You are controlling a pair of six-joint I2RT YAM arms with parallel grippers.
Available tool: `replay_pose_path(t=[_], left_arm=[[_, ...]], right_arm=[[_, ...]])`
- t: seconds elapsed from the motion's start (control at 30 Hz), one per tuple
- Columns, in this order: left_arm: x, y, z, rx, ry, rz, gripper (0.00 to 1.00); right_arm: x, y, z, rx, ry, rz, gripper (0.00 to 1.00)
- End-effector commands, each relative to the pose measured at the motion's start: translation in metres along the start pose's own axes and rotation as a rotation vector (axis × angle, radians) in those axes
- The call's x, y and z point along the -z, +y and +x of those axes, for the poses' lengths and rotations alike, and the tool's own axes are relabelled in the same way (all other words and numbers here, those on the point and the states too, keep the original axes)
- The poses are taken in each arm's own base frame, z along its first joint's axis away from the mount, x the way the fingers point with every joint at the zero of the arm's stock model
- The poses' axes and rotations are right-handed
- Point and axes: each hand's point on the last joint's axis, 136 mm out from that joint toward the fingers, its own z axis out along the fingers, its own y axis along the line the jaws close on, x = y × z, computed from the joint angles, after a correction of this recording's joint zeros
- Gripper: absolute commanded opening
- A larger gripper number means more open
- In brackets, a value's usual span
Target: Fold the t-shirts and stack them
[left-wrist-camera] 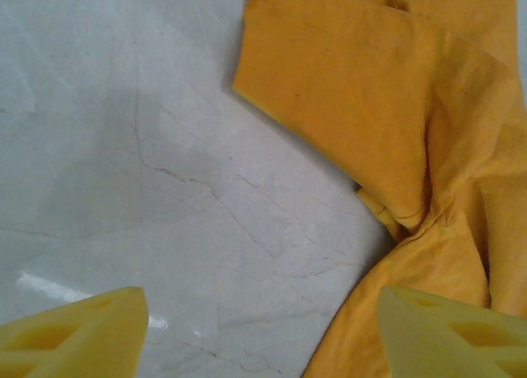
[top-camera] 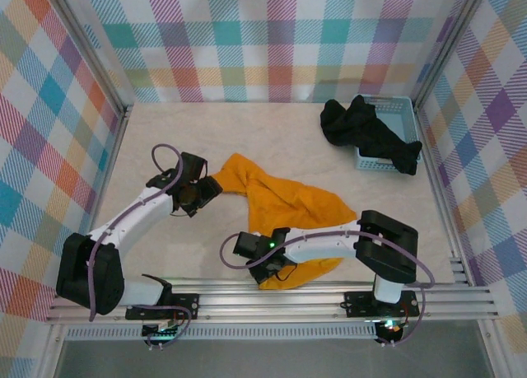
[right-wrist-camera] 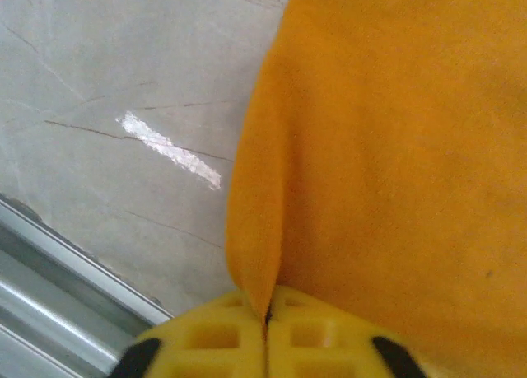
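Orange-yellow t-shirt [top-camera: 284,201] lies crumpled towards the near side, black t-shirts [top-camera: 370,135] draped over the blue basket [top-camera: 395,106] far right; it looks light, limp and prone to sag, so hems and sleeve edges seem the best holds. Right gripper [right-wrist-camera: 265,333] is clamped on a fold at its near edge; left gripper [left-wrist-camera: 263,333] hangs jaws apart just beside a sleeve [left-wrist-camera: 346,106]

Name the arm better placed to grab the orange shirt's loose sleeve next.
Left. The left gripper hangs open beside the sleeve; the right gripper is shut on the near edge of the orange t-shirt, probably holding it in place.
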Motion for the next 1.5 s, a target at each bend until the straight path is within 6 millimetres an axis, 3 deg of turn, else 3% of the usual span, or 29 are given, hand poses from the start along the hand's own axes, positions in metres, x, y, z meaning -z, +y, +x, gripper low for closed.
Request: replay_pose_path(t=[0.0, 0.17, 0.23, 0.3, 0.43, 0.5, 0.57, 0.73, 0.87, 1.03, 1.13, 1.27, 1.47], left_arm=[[-0.023, -0.01, -0.018, 0.035, 0.008, 0.022, 0.78], [-0.078, -0.032, -0.047, 0.146, 0.029, 0.052, 0.8], [-0.098, -0.039, -0.049, 0.176, 0.057, 0.047, 0.75], [-0.119, -0.047, -0.051, 0.205, 0.07, 0.055, 0.59], [-0.136, -0.044, -0.062, 0.212, 0.031, 0.006, 0.06], [-0.124, -0.051, -0.078, 0.199, -0.033, 0.021, 0.0], [-0.092, -0.066, -0.099, 0.189, -0.118, 0.086, 0.0], [0.017, -0.091, -0.145, 0.157, -0.302, 0.211, 0.0], [0.106, -0.104, -0.172, 0.158, -0.445, 0.349, 0.0], [0.212, -0.128, -0.186, 0.105, -0.604, 0.543, 0.0], [0.278, -0.127, -0.188, 0.093, -0.716, 0.608, 0.0], [0.362, -0.118, -0.183, 0.078, -0.871, 0.676, 0.0], [0.466, -0.102, -0.17, 0.07, -1.088, 0.778, 0.0]], right_arm=[[0.023, -0.025, -0.002, -0.025, -0.05, 0.049, 0.0], [0.069, -0.049, -0.025, -0.092, -0.148, 0.021, 0.0], [0.084, -0.06, -0.031, -0.122, -0.179, 0.02, 0.0], [0.099, -0.073, -0.037, -0.165, -0.215, 0.013, 0.0], [0.139, -0.103, -0.052, -0.259, -0.321, -0.008, 0.0], [0.161, -0.115, -0.062, -0.281, -0.377, -0.023, 0.0], [0.185, -0.13, -0.074, -0.297, -0.43, -0.029, 0.0], [0.242, -0.152, -0.107, -0.285, -0.564, -0.063, 0.0], [0.293, -0.155, -0.137, -0.234, -0.687, -0.086, 0.0], [0.363, -0.147, -0.158, -0.138, -0.862, -0.105, 0.0], [0.407, -0.139, -0.157, -0.092, -0.971, -0.128, 0.0], [0.462, -0.118, -0.14, -0.009, -1.11, -0.211, 0.0], [0.515, -0.097, -0.111, 0.076, -1.257, -0.304, 0.0]])
